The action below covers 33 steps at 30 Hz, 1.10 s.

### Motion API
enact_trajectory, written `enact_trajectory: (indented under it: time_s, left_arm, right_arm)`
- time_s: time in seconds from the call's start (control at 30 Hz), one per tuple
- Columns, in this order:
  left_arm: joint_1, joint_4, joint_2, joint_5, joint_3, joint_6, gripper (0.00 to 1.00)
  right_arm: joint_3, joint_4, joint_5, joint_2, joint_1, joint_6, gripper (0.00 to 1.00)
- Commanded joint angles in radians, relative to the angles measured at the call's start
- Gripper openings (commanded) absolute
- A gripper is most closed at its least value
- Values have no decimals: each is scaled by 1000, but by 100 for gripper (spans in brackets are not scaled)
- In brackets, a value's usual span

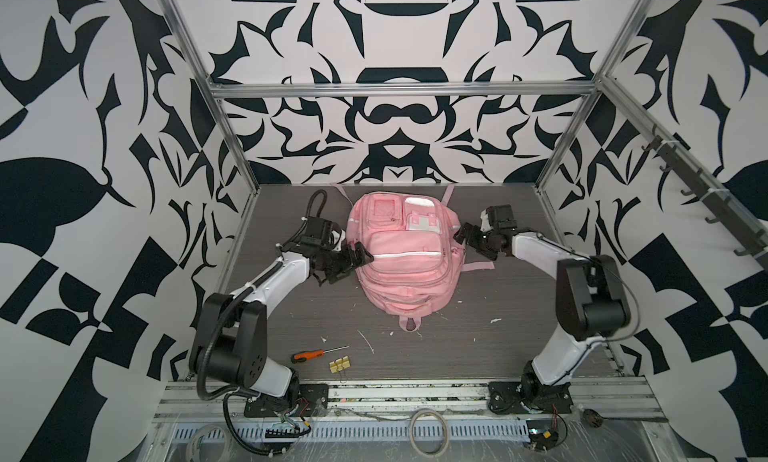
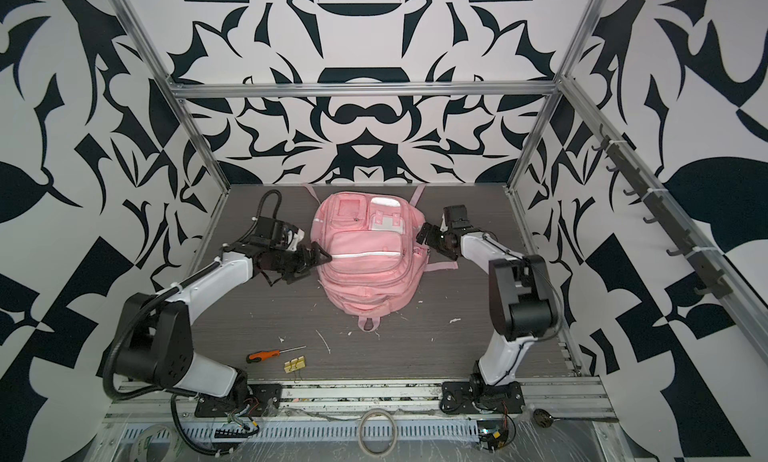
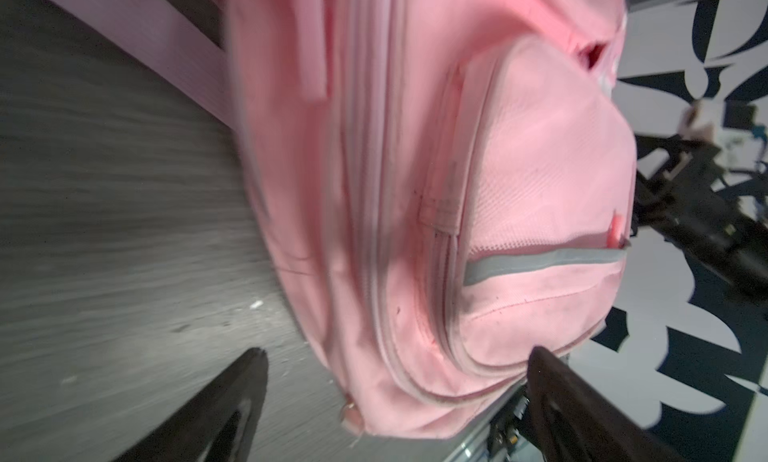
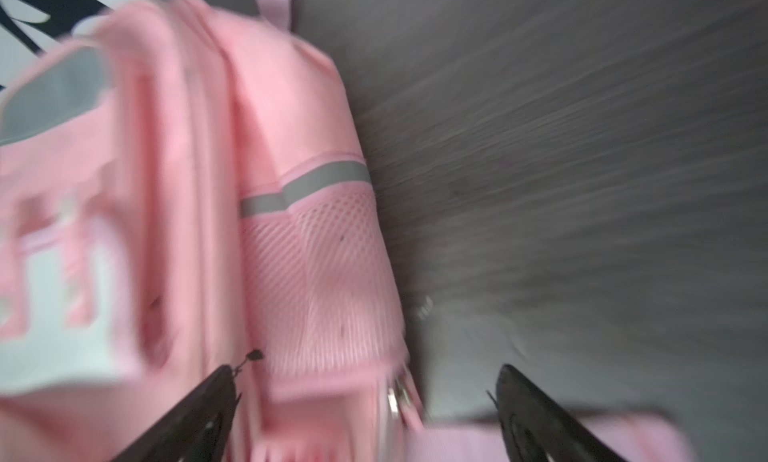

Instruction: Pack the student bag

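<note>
Fingers (image 3: 226,397) of the left pincer (image 3: 395,360) stand apart with an edge of the student bag (image 3: 415,189) between them; the right pincer (image 4: 365,372), also apart, faces its opposite mesh side. Open bench (image 1: 291,314) lies behind both pincers. Blur hides any contact in the 2 wrist views.

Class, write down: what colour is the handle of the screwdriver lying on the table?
Orange and black. The screwdriver shows best in a top view.
</note>
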Motion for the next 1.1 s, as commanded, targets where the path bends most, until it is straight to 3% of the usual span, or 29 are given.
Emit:
enact_trajectory:
  time_s: [0.0, 0.1, 0.2, 0.43, 0.53, 0.67, 0.77, 0.83, 0.9, 1.0, 1.07]
  left_arm:
    - [32, -146, -132, -207, 17, 208, 99]
    - [38, -57, -277, -409, -71, 296, 99]
    - [55, 30, -352, -657, -167, 277, 99]
    - [118, 238, -322, -834, -324, 298, 99]
    - [129, 451, -327, -832, -429, 366, 99]
    - [150, 794, -282, -738, -568, 469, 99]
    - [153, 915, -179, -707, -575, 484, 99]
    - [155, 921, -108, -676, -534, 506, 99]
    - [159, 1057, -27, -668, -526, 523, 99]
    - [173, 1072, 91, -649, -459, 534, 99]
    - [171, 1058, 88, -634, -463, 540, 99]
  right_arm:
    - [-80, -78, 204, -226, -1, -126, 100]
    - [-230, -28, 358, -459, 0, -179, 100]
    - [-369, 9, 533, -653, -2, -166, 100]
    - [-568, -22, 862, -791, -3, -27, 100]
    - [-697, 210, 787, -825, -3, -167, 100]
    - [-934, 801, 606, -793, -5, -421, 100]
    - [-877, 828, 530, -610, -6, -487, 100]
    - [-847, 907, 469, -498, -6, -521, 100]
    - [-832, 1069, 455, -371, -11, -534, 100]
    - [-745, 1082, 423, -229, -21, -517, 100]
    - [-736, 1118, 414, -152, -21, -521, 100]
